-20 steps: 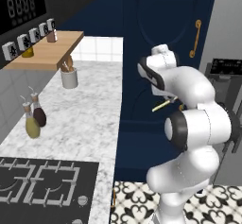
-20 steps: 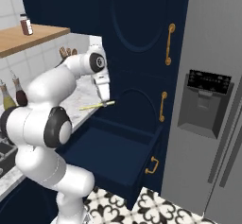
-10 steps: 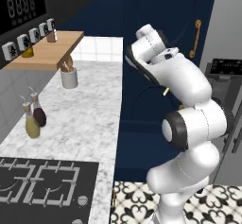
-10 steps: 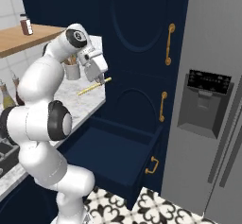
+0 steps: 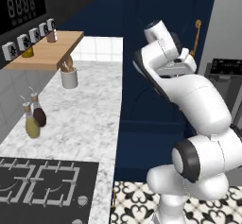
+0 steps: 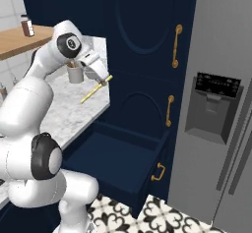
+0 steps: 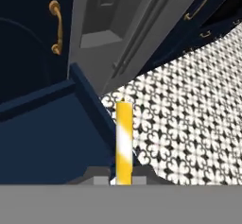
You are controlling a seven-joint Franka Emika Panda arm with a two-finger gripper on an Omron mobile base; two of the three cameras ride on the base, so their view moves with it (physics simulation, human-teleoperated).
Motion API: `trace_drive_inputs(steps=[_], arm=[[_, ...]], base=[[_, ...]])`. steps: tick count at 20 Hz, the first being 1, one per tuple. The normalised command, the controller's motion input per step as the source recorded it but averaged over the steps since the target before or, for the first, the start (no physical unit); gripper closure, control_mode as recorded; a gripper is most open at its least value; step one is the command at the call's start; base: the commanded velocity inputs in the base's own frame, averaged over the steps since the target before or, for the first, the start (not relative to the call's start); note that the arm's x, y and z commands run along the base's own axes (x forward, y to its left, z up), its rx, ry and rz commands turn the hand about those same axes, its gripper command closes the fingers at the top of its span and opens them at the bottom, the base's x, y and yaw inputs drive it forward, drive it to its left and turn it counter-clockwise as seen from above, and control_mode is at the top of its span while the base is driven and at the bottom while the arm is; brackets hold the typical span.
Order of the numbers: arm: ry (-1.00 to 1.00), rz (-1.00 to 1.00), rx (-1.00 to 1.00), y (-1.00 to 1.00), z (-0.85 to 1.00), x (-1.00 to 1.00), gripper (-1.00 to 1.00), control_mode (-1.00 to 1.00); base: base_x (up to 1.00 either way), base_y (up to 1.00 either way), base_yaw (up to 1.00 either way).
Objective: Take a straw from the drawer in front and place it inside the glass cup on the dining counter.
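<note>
Above the open drawer (image 6: 123, 160), the gripper (image 6: 101, 79) is clamped on the straw (image 6: 96, 89), which slants down toward the worktop edge. Compared with a second ago, the arm has swung up from drawer height to the level of the marble worktop (image 5: 80, 119). That suggests the pick is done; carrying it to the cup remains.

Drawer (image 6: 123, 160) pulled out, low, below worktop (image 6: 78, 110) edge. Straw (image 6: 96, 89) in gripper (image 6: 102, 81), tilted, above worktop edge, up and left of drawer. Fridge (image 6: 216, 99) right of drawer. Crock (image 5: 69, 78) on worktop, under shelf (image 5: 45, 50). Two bottles (image 5: 35, 119) on worktop, between crock and hob (image 5: 40, 187).
</note>
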Motion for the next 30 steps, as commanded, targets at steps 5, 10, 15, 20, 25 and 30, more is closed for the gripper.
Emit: trace_drive_inputs(steps=[5,10,15,20,25,30], arm=[[-0.32,0.18,0.13,0.00,-0.06,-0.06,1.00,-1.00],[-0.07,0.37,0.12,0.00,-0.10,0.01,1.00,-1.00],[0.00,0.16,0.01,0.00,-0.05,0.00,1.00,1.00],[0.00,0.00,0.00,0.00,0.00,0.00,1.00,1.00],[0.00,0.00,0.00,0.00,0.00,0.00,1.00,1.00],[0.00,0.00,0.00,0.00,0.00,0.00,1.00,1.00]], base=[[0.00,0.00,0.00],[0.00,0.00,0.00],[-0.31,0.03,0.13],[-1.00,0.07,0.00],[-0.52,-0.48,-0.44],[0.00,-0.65,-0.71]])
